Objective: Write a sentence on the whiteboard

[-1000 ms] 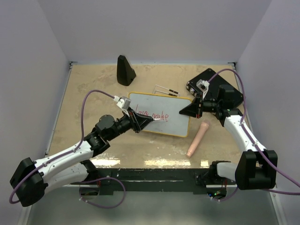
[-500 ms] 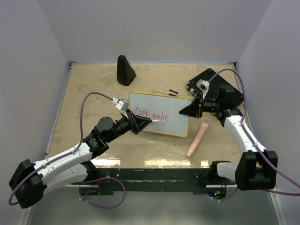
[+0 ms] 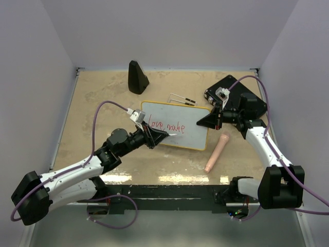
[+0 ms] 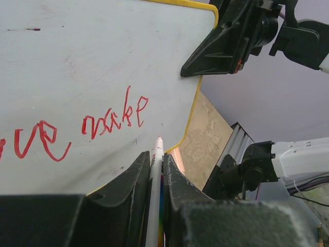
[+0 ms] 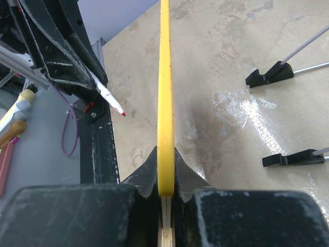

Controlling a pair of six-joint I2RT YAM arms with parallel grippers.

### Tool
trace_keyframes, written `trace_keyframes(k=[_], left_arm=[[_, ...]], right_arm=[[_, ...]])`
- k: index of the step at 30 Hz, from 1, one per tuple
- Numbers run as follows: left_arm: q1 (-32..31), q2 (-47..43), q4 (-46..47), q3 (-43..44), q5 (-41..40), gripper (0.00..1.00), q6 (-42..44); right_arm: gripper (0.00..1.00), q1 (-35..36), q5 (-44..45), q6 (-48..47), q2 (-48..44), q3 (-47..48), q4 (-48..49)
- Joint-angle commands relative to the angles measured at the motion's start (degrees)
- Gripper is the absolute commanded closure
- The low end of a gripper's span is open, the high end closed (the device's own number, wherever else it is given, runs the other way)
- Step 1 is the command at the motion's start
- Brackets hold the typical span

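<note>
the sandy tabletop (image 3: 103, 98) carries the scene. the white-and-black left arm (image 3: 77, 172) has drawn back toward its base over the last second, while the right arm (image 3: 262, 144) has not moved. the small glossy white whiteboard with a thin yellow rim (image 3: 193, 133) lies mid-table, its right edge pinched between the right fingers (image 3: 205, 122), which the right wrist view shows closed on the yellow rim. the left fingers (image 3: 163, 136) are pressed together on a slim white marker with a red tip (image 3: 172, 135). that tip is still near the end of the last word and, seen from the right wrist, stands clear of the surface. the thin red handwritten words (image 3: 167, 125), reading roughly "love make", are now uncovered, with no fresh stroke. this looks like a pause between words: the sentence seems unfinished, and the bare board below offers room for a second line.
</note>
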Motion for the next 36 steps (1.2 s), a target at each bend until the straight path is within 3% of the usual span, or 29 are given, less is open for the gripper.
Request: trace_keyframes(k=[1, 36], left_arm=[[-0.6, 0.7, 3.9, 1.1, -0.6, 1.0, 1.6], [-3.7, 15.5, 7.6, 12.1, -5.9, 1.0, 5.3]], right_arm=[[1.0, 0.1, -4.0, 0.7, -1.6, 0.9, 2.2], [1.0, 0.1, -4.2, 0.8, -1.6, 1.0, 2.3]])
